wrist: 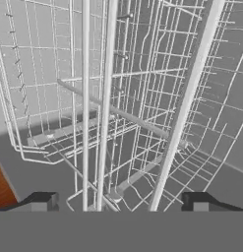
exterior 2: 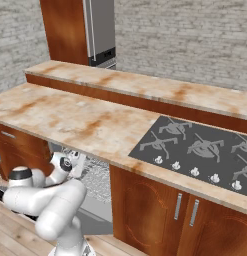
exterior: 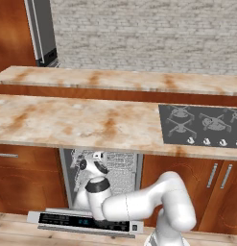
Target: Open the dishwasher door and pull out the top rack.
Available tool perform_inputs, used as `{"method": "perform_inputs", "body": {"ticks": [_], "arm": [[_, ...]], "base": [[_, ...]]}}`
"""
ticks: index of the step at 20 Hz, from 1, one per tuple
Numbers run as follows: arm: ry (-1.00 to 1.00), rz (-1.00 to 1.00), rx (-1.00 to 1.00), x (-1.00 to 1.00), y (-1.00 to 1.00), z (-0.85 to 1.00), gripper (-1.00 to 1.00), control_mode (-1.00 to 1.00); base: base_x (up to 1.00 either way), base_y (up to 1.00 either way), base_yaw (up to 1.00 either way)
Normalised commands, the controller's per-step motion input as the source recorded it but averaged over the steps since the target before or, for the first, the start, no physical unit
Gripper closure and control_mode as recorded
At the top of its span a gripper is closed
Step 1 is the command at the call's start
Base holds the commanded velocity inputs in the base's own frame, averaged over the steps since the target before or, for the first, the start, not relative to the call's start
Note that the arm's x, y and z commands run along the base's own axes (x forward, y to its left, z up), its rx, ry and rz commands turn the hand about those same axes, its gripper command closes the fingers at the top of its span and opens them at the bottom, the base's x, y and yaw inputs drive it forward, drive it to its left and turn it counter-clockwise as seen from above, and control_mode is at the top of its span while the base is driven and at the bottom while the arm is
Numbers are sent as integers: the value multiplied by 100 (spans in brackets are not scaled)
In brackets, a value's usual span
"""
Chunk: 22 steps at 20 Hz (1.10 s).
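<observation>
The dishwasher door point(exterior: 84, 221) lies folded down and open, its black control strip facing up. Behind it the cavity shows wire baskets, and the top rack point(exterior: 121, 168) point(exterior 2: 97, 179) sits inside under the counter. My gripper point(exterior: 92, 161) point(exterior 2: 71, 163) is at the mouth of the cavity, up near the top rack's front. In the hand view the gripper point(wrist: 122, 204) is open, with its dark fingertips point(wrist: 42, 201) wide apart. Long white wires of the top rack point(wrist: 184, 108) run close in front of it. I cannot tell whether the fingers touch the wires.
A marbled counter point(exterior: 77, 122) overhangs the dishwasher, with a black cooktop point(exterior: 201, 126) to its right. Reddish-brown cabinet doors point(exterior: 187, 175) flank the opening on the right and a drawer point(exterior: 17, 166) on the left. My arm arches over the open door.
</observation>
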Motion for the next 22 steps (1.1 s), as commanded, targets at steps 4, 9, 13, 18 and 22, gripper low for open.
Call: {"method": "perform_inputs", "body": {"ticks": [4, 9, 13, 18, 22], "arm": [[-10, 0, -17, 0, 0, -65, -100, -100], [-8, 0, -17, 0, 0, -69, -100, -100], [-2, 0, -13, 0, 0, -71, -100, -100], [0, 0, -9, 0, 0, -70, -100, -100], [5, 0, -1, 0, -1, -73, -100, -100]], "base": [[0, 0, 0], [0, 0, 0], [0, 0, 0], [0, 0, 0], [0, 0, 0]]}}
